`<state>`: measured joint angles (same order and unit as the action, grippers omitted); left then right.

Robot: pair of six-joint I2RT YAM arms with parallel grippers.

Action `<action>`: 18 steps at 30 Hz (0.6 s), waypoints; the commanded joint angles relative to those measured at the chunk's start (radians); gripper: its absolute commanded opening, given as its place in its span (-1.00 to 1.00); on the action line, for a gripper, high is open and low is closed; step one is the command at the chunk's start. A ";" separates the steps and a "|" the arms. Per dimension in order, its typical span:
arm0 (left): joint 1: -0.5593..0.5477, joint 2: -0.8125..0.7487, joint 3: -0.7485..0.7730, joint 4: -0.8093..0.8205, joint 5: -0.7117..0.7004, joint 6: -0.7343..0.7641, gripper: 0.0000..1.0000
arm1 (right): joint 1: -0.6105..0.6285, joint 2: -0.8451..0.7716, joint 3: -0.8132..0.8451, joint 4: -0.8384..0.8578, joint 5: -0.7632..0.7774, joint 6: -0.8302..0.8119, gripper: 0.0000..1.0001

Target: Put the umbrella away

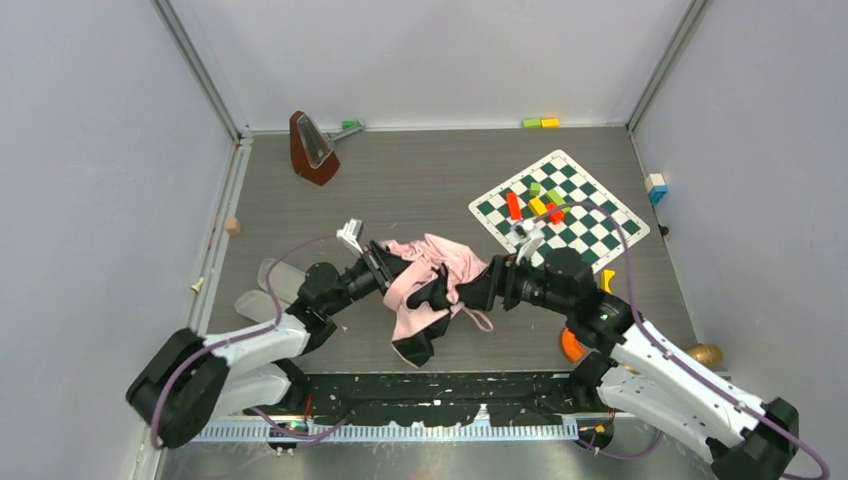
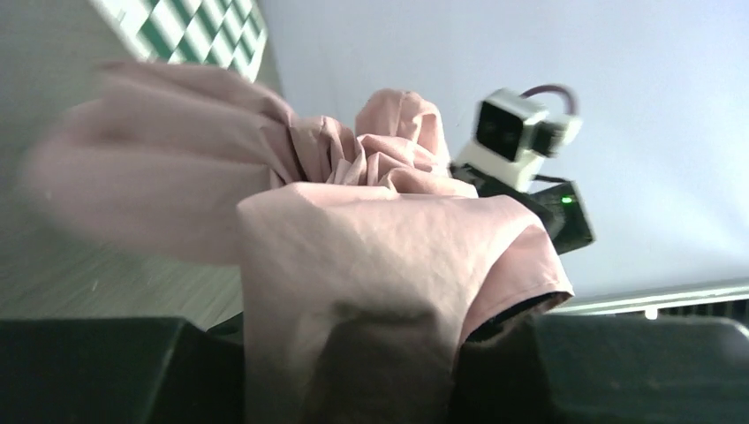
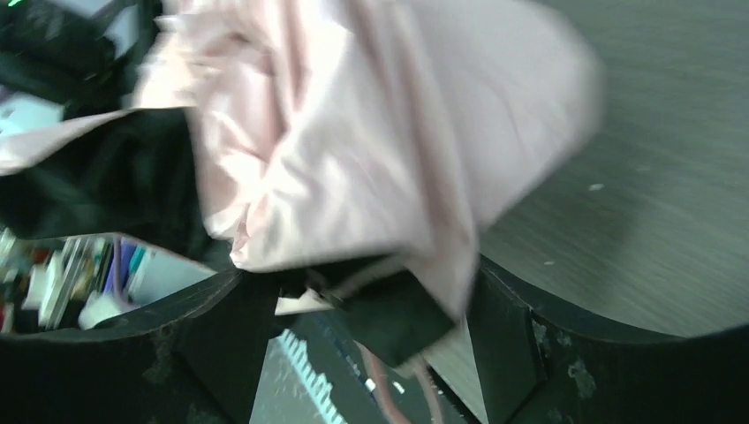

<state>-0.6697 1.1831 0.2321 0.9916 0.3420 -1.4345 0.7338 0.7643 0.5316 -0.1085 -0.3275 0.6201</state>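
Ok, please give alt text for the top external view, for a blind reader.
Two robot arms meet at the centre, the left end effector gripping a crumpled pink and black umbrella, the right end effector open beside it. A green checkered mat with coloured blocks lies back right; a metronome stands back left.

Centre of the grey wood-grain table [image 1: 420, 180], toward the near edge: a crumpled pink-and-black fabric folding umbrella [image 1: 430, 285] sits between the two arms. The left gripper [image 1: 388, 266] meets its left side and the right gripper [image 1: 472, 292] its right, with cloth between the fingers of each. To the far right lies a green-and-white chequered mat [image 1: 575, 180] with small coloured blocks [image 1: 540, 205] on it. A brown pyramid-shaped metronome [image 1: 313, 150] stands far left, close to the back wall.
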 commanded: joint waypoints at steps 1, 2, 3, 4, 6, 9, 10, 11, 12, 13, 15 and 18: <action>0.024 -0.255 0.160 -0.213 -0.076 0.115 -1.00 | -0.070 -0.127 0.078 -0.251 0.208 0.026 0.59; 0.032 -0.289 0.195 -0.283 -0.093 0.144 -1.00 | -0.075 -0.167 0.104 -0.273 0.263 0.033 0.59; 0.041 -0.351 0.229 -0.351 -0.117 0.169 -1.00 | -0.081 -0.187 0.117 -0.314 0.292 0.047 0.59; 0.051 -0.387 0.260 -0.406 -0.131 0.199 -1.00 | -0.083 -0.224 0.137 -0.331 0.353 0.061 0.59; 0.073 -0.438 0.319 -0.475 -0.144 0.231 -1.00 | -0.087 -0.267 0.163 -0.370 0.413 0.084 0.60; 0.111 -0.453 0.390 -0.450 -0.133 0.233 -1.00 | -0.086 -0.305 0.187 -0.389 0.467 0.117 0.64; 0.127 -0.445 0.421 -0.422 -0.120 0.225 -1.00 | -0.086 -0.309 0.191 -0.392 0.473 0.137 0.65; 0.135 -0.435 0.448 -0.384 -0.109 0.217 -1.00 | -0.086 -0.309 0.191 -0.390 0.467 0.149 0.70; 0.138 -0.421 0.475 -0.340 -0.098 0.210 -1.00 | -0.086 -0.306 0.188 -0.364 0.454 0.177 0.73; 0.139 -0.402 0.509 -0.298 -0.085 0.204 -1.00 | -0.088 -0.293 0.176 -0.339 0.404 0.197 0.76; 0.139 -0.357 0.579 -0.217 -0.058 0.193 -1.00 | -0.088 -0.250 0.140 -0.223 0.271 0.289 0.78; 0.139 -0.281 0.664 -0.086 -0.042 0.164 -1.00 | -0.087 -0.151 0.064 0.115 0.081 0.572 0.79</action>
<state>-0.5335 0.8402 0.7677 0.6445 0.2638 -1.2427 0.6476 0.5018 0.6685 -0.3592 -0.0174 0.8658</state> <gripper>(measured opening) 0.323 0.891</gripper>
